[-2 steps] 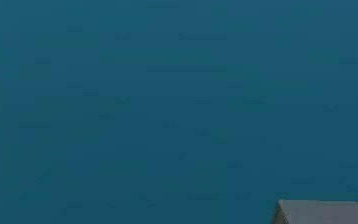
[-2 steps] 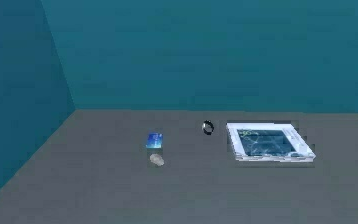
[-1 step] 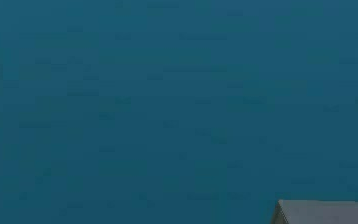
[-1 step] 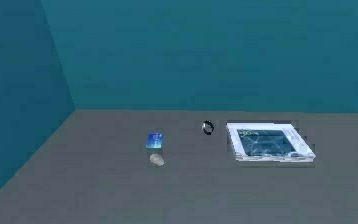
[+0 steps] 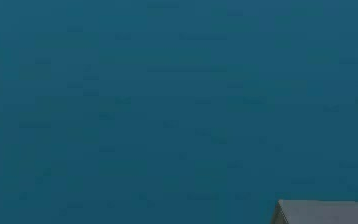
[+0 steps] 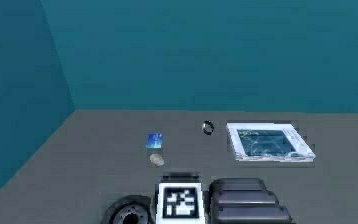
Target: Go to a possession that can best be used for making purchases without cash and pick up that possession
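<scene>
1. Well, the small blue card [image 6: 155,141] lies flat on the grey surface [image 6: 87,170], left of the white-edged sheet [image 6: 270,142]; any print is unreadable.
2. The gripper [image 6: 130,212] is below-left of the sheet; I cannot tell its fingers' state or whether it holds anything.

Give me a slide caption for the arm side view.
Grey surface by teal walls bears a small blue card, a dark ring and a flat printed sheet.

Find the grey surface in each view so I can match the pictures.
Forward view: the grey surface juts in as a corner at the bottom right edge.
Arm side view: the grey surface spans the lower half, with a small blue card lying on it left of the middle.
Shared landmark: the teal wall rises behind the surface in both views.
</scene>
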